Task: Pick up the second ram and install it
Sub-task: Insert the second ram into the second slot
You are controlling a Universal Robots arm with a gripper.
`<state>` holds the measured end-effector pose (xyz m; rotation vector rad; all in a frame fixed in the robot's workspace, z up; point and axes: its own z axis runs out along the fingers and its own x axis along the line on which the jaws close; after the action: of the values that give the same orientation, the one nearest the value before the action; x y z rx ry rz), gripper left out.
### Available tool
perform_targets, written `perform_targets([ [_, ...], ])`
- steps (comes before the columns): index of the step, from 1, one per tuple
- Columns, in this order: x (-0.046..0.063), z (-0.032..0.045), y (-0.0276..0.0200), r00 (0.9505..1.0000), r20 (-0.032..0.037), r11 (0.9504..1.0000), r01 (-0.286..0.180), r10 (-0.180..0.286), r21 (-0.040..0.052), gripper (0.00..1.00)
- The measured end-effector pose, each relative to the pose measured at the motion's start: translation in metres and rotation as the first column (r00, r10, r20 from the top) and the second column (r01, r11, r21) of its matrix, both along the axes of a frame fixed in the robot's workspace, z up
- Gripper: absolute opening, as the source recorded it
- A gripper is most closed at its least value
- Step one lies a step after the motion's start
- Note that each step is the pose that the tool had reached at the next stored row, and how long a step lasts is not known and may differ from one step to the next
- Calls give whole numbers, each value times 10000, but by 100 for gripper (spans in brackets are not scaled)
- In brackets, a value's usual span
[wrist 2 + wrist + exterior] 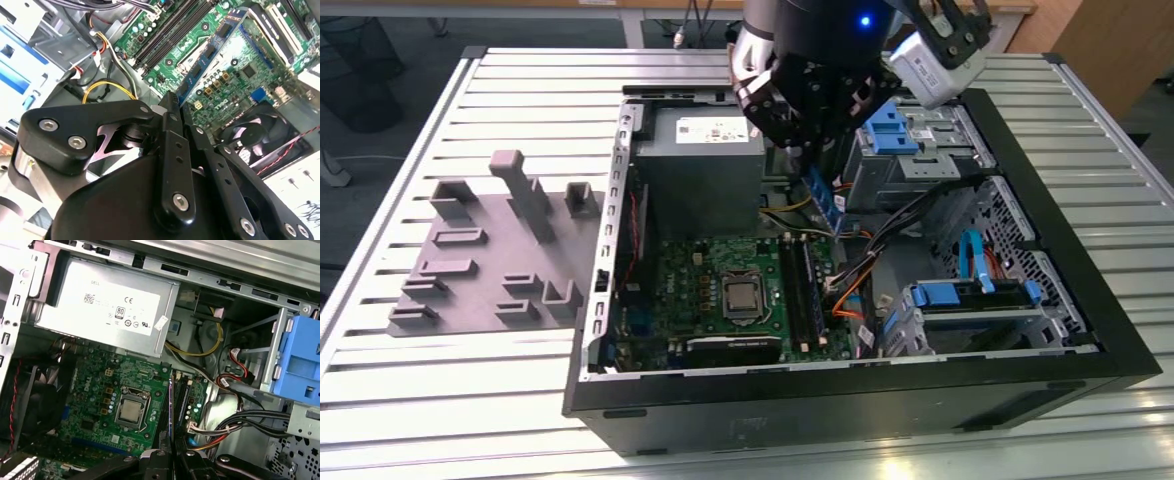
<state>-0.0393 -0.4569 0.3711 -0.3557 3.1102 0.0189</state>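
Note:
My gripper (805, 140) hangs over the back half of the open computer case (1041, 250), shut on the second ram (823, 195). This narrow blue stick points down from the fingers toward the motherboard (707, 290). It is still above the black memory slots (803, 285) and a little behind them. In the second wrist view the black fingers (170, 130) are pressed together, and the blue stick with dark chips (212, 50) runs out from them. The first wrist view shows the ram edge-on (171, 410), rising from the gripper (172, 457) beside the slots (183, 395).
A grey power supply (700, 150) sits just to the exterior view's left of the gripper. Light-blue drive brackets (887, 125) (967, 295) and loose cables (907, 215) crowd the case's other side. The processor socket (744, 295) lies beside the slots. A grey fixture (494, 250) rests on the slatted table (454, 400).

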Motion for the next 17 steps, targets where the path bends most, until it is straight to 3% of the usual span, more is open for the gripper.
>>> perform_targets([
  [8,0,-2,0,9967,0,9967,810,-810,0,14],
  [17,0,-2,0,9962,0,9962,870,-870,0,14],
])
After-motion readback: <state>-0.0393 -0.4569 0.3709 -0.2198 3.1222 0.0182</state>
